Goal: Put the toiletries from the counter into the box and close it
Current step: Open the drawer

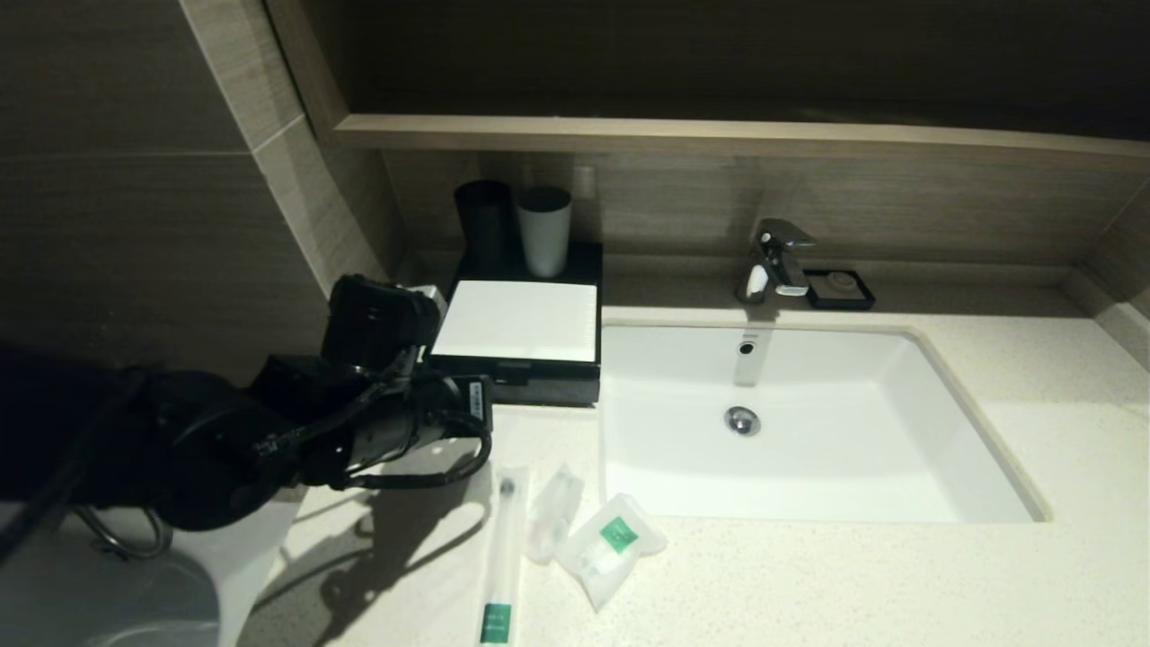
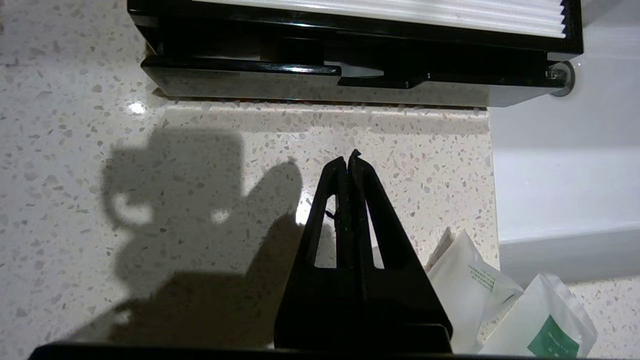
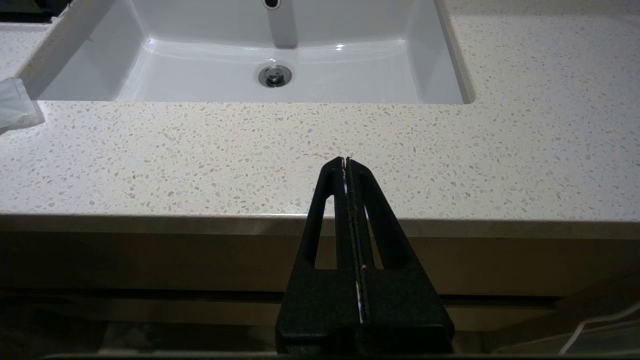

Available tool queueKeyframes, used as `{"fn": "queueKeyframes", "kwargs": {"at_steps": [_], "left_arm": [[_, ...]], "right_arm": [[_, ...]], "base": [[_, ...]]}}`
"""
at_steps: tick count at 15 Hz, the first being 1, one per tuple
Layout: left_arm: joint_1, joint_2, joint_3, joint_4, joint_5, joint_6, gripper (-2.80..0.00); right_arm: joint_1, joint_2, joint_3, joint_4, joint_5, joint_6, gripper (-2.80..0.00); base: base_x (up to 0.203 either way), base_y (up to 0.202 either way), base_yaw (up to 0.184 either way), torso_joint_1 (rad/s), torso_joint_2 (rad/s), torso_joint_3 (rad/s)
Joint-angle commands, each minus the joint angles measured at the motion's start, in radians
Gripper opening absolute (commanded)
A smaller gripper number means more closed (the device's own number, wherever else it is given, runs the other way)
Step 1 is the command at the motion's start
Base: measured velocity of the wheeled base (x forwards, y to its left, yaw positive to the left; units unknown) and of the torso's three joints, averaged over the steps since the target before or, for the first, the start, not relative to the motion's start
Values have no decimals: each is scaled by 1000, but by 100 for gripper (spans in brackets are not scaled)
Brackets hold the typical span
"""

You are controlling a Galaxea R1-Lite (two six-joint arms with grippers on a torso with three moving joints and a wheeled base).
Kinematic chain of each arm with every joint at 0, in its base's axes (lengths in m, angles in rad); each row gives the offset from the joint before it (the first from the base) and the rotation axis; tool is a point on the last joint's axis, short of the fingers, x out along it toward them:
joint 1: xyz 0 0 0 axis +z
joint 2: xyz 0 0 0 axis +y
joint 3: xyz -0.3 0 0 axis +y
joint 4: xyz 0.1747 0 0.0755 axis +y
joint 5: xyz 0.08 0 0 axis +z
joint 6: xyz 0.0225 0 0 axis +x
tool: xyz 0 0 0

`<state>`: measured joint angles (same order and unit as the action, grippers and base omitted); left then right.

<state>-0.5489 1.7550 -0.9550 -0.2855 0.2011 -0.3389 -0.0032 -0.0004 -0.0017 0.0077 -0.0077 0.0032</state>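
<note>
The right gripper (image 3: pixel 348 161) is parked at the counter's (image 3: pixel 320 150) front edge, fingers pressed together and empty. The left gripper (image 2: pixel 350 159), also closed on nothing, points at the box (image 2: pixel 320 75). The toothbrush pack (image 1: pixel 501 553), plain sachet (image 1: pixel 553 512) and green-labelled sachet (image 1: pixel 609 546) lie behind and beside its fingers. Closed fingers may skid off the drawer's shallow notch or shove the box back. Only the left wrist view shows that notch; the head view alone shows all three sachets.

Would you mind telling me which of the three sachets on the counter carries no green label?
The small plain sachet, lying between the long toothbrush pack and the squarish sachet; both of those show green labels.
</note>
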Motion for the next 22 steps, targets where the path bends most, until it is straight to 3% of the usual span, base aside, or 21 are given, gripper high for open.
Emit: {"fn": "queueKeyframes", "kwargs": {"at_steps": [1,22], "left_arm": [[-2,47,-24,-6,1,-3,-280],[-3,124,-116,-41,37,0,-280]], "right_arm": [[0,0,0,0,0,0,-280],[0,-1,-1,0,0,0,-280]], "base": [[0,0,0,0,0,0],[0,0,0,0,0,0]]}}
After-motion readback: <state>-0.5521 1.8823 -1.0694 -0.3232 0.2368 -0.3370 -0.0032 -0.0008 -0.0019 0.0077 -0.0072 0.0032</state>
